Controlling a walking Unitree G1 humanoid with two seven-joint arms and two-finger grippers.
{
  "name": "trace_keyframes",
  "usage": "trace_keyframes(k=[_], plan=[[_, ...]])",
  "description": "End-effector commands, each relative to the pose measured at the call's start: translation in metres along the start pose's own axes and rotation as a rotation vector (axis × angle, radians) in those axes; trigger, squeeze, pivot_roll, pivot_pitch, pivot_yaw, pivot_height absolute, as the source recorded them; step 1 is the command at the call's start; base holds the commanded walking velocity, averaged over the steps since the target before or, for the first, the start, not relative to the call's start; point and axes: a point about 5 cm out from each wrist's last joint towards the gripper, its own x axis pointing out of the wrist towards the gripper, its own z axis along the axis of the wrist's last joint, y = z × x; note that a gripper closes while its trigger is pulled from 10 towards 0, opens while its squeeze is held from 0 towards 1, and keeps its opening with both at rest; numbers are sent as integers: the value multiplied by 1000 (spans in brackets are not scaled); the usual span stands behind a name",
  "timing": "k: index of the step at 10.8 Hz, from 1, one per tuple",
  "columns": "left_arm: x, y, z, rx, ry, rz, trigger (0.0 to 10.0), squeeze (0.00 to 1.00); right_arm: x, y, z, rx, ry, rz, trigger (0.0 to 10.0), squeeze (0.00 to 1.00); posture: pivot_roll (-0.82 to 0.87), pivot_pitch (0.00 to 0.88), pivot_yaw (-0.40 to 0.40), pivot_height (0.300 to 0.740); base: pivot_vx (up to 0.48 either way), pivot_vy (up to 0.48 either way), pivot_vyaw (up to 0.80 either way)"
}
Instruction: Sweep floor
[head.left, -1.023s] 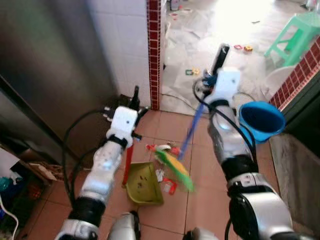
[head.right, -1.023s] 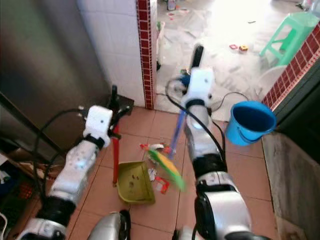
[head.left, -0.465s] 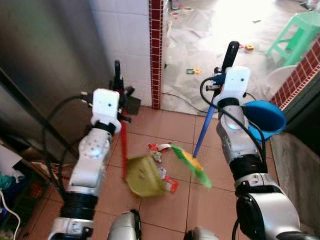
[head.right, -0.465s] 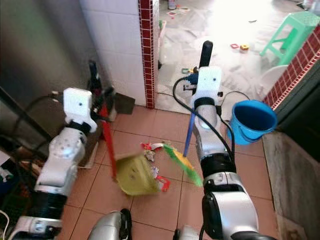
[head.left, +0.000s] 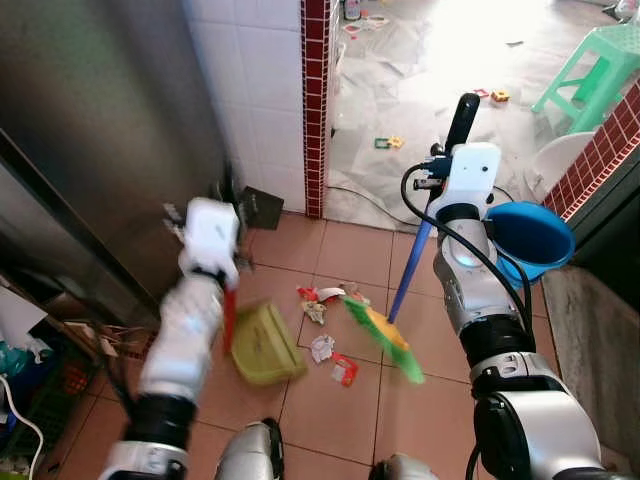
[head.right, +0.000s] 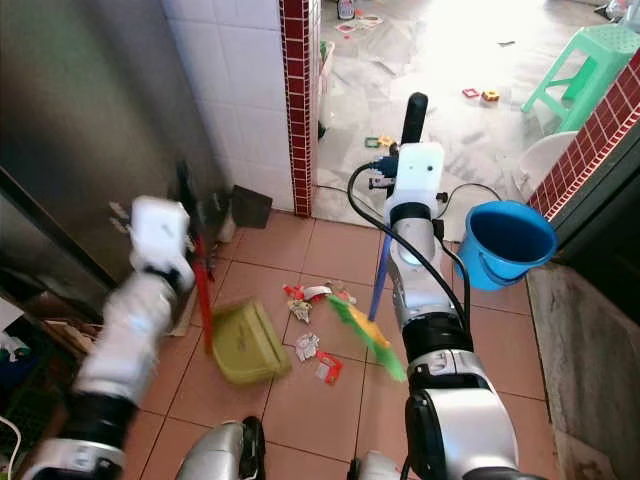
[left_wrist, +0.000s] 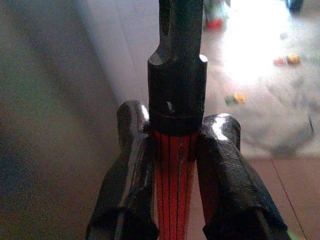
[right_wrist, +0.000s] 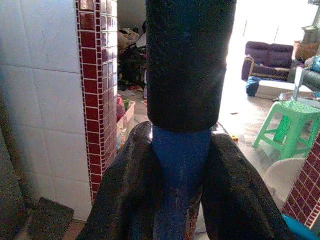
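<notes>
My left gripper (left_wrist: 175, 131) is shut on the red handle (head.left: 229, 318) of an olive-green dustpan (head.left: 265, 345). The dustpan is tilted and motion-blurred just left of the litter. My right gripper (right_wrist: 181, 145) is shut on the blue broom handle (head.left: 411, 270), just below its black grip (head.left: 462, 108). The broom's green and yellow bristles (head.left: 385, 340) rest on the tiles right of the litter. Scraps of red and white litter (head.left: 322, 347) lie between dustpan and broom, with more pieces (head.left: 318, 298) a little farther away.
A blue bucket (head.left: 530, 240) stands close by my right arm, beside a red-tiled counter (head.left: 600, 140). Ahead is a white wall with a red-tiled edge (head.left: 315, 100); a steel surface (head.left: 100, 120) is at left. A green stool (head.left: 595, 60) and small toys (head.left: 387, 143) lie beyond.
My left arm has swung the dustpan off the floor and to the left; arm and pan are blurred now. The broom head has slid right, away from the litter.
</notes>
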Motion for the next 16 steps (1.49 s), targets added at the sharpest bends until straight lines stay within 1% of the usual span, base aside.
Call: trace_keyframes(k=[1, 2, 3, 4, 6, 8, 9, 10, 11, 12, 13, 15, 16], plan=[[4, -4, 6, 37, -43, -8, 10000, 0, 3, -2, 8, 5, -45, -6, 10000, 0, -8, 94, 21, 740, 0, 0, 0], [7, -9, 4, 42, -39, -2, 10000, 0, 2, -4, 6, 11, -33, -9, 10000, 0, -10, 91, 19, 740, 0, 0, 0], [11, -16, 1, 12, -19, -26, 10000, 0, 1, -4, 3, 33, -14, -18, 10000, 0, -10, 89, 17, 740, 0, 0, 0], [15, -27, 0, -66, -4, -41, 10000, 0, 3, -1, 3, 60, -3, -16, 10000, 0, -12, 85, 17, 740, 0, 0, 0], [17, -44, -6, -129, 40, -99, 10000, 0, 5, 4, 3, 73, 5, -14, 10000, 0, -14, 79, 17, 740, 0, 0, 0], [19, -57, -10, -232, 88, -131, 10000, 0, 4, 3, 1, 91, 23, -27, 10000, 0, -18, 76, 20, 740, 0, 0, 0], [19, -65, -11, -283, 102, -166, 10000, 0, 4, 2, -1, 110, 41, -36, 10000, 0, -20, 69, 19, 740, 0, 0, 0], [20, -69, -12, -342, 119, -177, 10000, 0, 4, 3, -3, 113, 46, -34, 10000, 0, -17, 67, 16, 740, 0, 0, 0], [19, -71, -10, -369, 109, -187, 10000, 0, 4, 6, -5, 122, 61, -31, 10000, 0, -14, 65, 12, 740, 0, 0, 0], [16, -77, -13, -369, 115, -202, 10000, 0, 4, 9, -6, 133, 79, -34, 10000, 0, -15, 63, 11, 740, 0, 0, 0], [15, -78, -15, -368, 120, -205, 10000, 0, 4, 11, -7, 150, 94, -35, 10000, 0, -19, 62, 11, 740, 0, 0, 0], [15, -79, -17, -376, 130, -211, 10000, 0, 5, 13, -14, 314, 191, -84, 10000, 0, -17, 63, 13, 740, 0, 0, 0], [14, -78, -22, -382, 151, -204, 10000, 0, 8, 17, -10, 388, 213, -93, 10000, 0, -17, 62, 14, 740, 0, 0, 0]])
